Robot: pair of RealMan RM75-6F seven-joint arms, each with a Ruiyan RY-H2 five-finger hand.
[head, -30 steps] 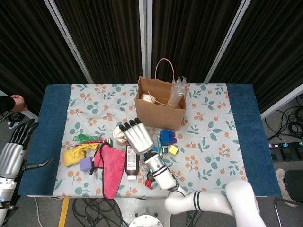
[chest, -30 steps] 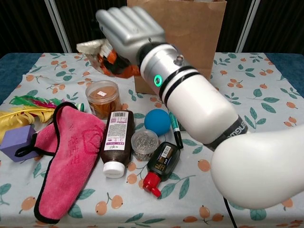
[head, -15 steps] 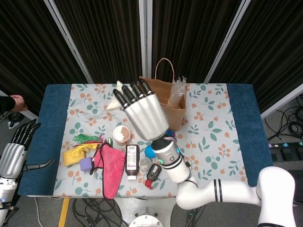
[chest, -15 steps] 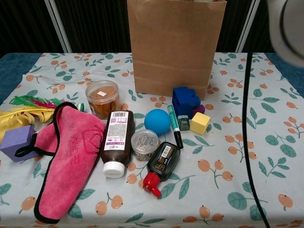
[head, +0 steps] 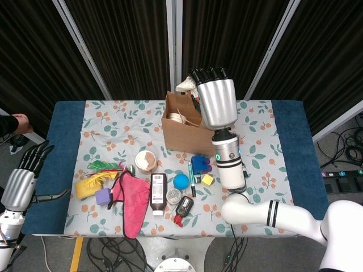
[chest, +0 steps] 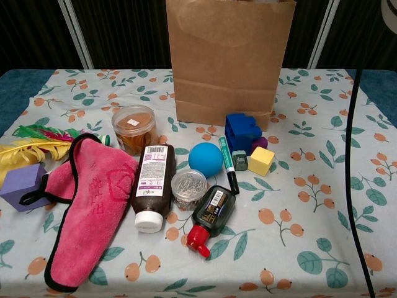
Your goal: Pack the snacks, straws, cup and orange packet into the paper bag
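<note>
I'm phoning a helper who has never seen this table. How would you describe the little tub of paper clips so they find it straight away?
Start at the tall brown paper bag at the back of the flowered tablecloth and come straight toward the front edge, past the blue ball. The tub of paper clips sits just in front of that ball, between the upside-down brown bottle and the small black bottle with the red cap. It is the only clear round tub full of silvery metal.

The right robot hand (head: 214,103) holds a snack packet (head: 186,85) above the paper bag (head: 190,133).

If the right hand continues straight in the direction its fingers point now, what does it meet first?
The right hand, holding a packet, points past the paper bag toward the dark curtain. Nothing else shows in that line; depth is unclear.
</note>
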